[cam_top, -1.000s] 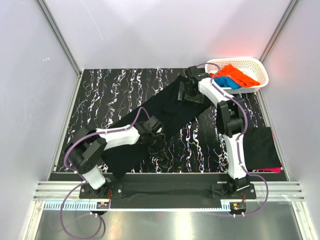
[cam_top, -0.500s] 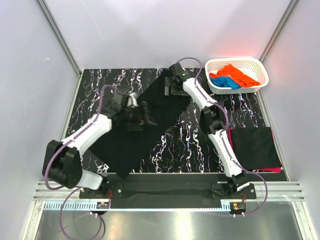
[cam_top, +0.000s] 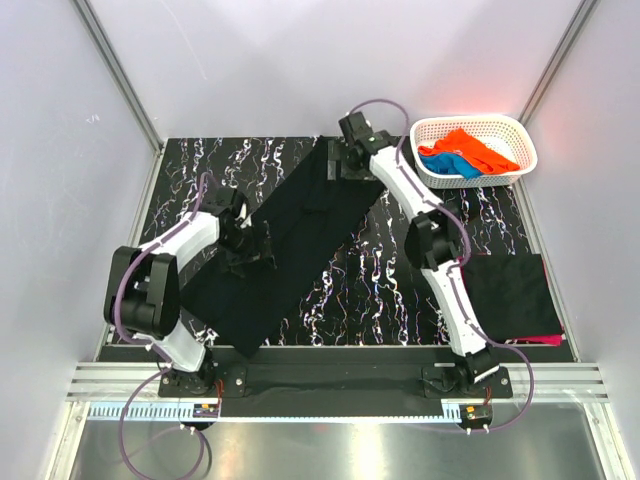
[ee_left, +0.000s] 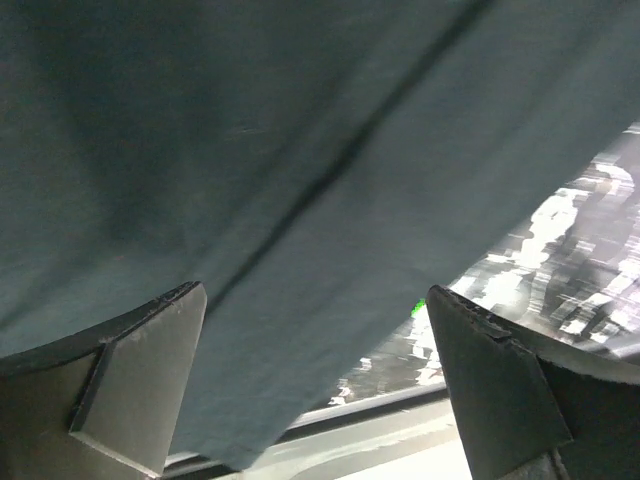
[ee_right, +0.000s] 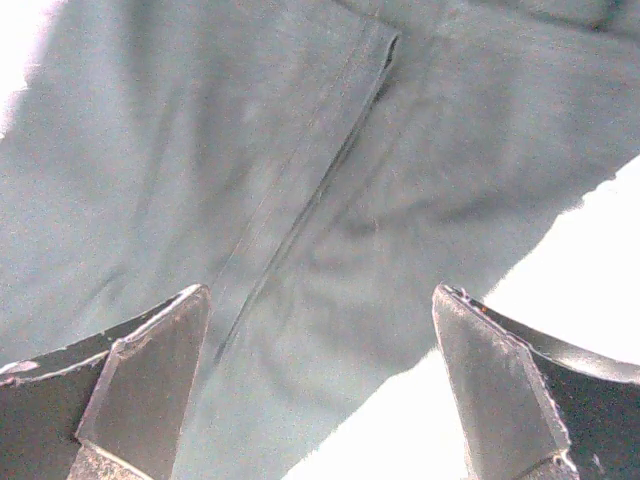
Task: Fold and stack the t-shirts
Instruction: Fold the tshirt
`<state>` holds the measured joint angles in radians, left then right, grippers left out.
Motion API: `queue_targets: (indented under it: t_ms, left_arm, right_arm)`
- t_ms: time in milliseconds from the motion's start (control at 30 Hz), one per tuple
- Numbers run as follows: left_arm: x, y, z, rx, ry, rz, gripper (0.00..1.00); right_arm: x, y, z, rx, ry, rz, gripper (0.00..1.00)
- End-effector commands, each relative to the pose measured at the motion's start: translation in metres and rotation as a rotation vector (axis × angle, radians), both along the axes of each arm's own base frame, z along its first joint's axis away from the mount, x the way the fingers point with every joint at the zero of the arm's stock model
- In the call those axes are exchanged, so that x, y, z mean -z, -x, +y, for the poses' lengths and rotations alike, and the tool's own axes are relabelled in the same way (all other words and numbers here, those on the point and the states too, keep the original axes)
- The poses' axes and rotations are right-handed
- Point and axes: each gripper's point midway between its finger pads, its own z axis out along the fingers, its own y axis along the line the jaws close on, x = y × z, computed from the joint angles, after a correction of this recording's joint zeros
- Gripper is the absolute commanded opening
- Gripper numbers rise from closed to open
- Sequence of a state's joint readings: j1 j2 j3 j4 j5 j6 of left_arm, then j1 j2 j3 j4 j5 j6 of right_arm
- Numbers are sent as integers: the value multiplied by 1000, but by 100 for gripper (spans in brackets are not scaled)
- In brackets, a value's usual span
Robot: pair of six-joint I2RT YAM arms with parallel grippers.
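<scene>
Black t-shirt (cam_top: 300,250) flat, diag. on table (cam_top: 180,170).

1. Black t-shirt (cam_top: 300,240), centre: matt, soft cloth with a stitched seam.
2. Table (cam_top: 390,270): smooth black surface, veined white like marble.
3. Basket (cam_top: 470,119), two o'clock: white plastic lattice, faintly glossy.

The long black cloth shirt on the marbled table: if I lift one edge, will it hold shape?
Likely floppy: the long black cloth shirt lies flat, with soft creases in the wrist views, so a lifted edge should sag. Probably light, yet its length may drag across the marbled table.
</scene>
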<state>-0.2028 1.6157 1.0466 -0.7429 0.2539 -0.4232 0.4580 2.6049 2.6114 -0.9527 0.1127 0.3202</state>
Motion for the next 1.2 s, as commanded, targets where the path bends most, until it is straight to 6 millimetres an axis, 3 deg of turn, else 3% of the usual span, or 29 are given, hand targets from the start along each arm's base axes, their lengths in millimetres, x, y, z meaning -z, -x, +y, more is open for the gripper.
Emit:
queue_targets:
  t_ms: [0, 67, 100, 167, 300, 467, 633, 667, 733, 767, 833, 900, 967, 1067, 1100, 1133, 1167]
  left_arm:
    - [15, 9, 25, -16, -144, 45, 99]
    - [24, 13, 31, -26, -198, 75, 99]
    - [33, 19, 28, -16, -191, 123, 99]
    - [39, 27, 20, 1, -178, 173, 99]
    - [40, 51, -27, 44, -21, 246, 99]
    - [39, 84, -85, 35, 149, 278, 99]
    - [12, 99, -152, 14, 357, 257, 99]
    - [1, 99, -163, 20, 401, 238, 99]
    - [-17, 99, -191, 41, 472, 217, 99]
    - [-24, 99, -200, 56, 499, 209, 99]
    - [-41, 100, -221, 95, 548, 193, 99]
    - [-58, 96, -229, 119, 562, 141, 99]
    - [-69, 93, -223, 107, 552, 91, 99]
    - [-92, 84, -190, 73, 439, -99, 99]
    - [-87, 78, -171, 46, 344, -170, 99]
    - [-105, 76, -158, 25, 340, -251, 99]
    - [-106, 66, -143, -17, 283, -319, 99]
  right_arm:
    - [-147, 15, -10, -11, -76, -232, 100]
    - [-148, 27, -19, -10, -49, -216, 100]
    - [-164, 33, -24, -8, -55, -238, 100]
    - [-165, 40, -29, -13, -43, -228, 100]
    - [-171, 48, -38, -6, -40, -225, 100]
    - [-159, 53, -34, -14, -56, -186, 100]
    - [-134, 47, -21, -56, -66, -137, 100]
    - [-119, 44, -19, -57, -58, -110, 100]
    - [-109, 40, -12, -80, -71, -94, 100]
    - [-92, 38, -8, -90, -64, -65, 100]
    - [-83, 35, -2, -104, -76, -49, 100]
    - [-59, 34, 3, -119, -59, -9, 99]
    - [-41, 34, 6, -133, -40, 18, 100]
    - [-18, 38, 12, -153, -18, 56, 100]
    - [-14, 41, 16, -160, -13, 64, 100]
    - [-9, 41, 17, -157, -10, 71, 100]
    - [1, 43, 20, -159, -2, 86, 100]
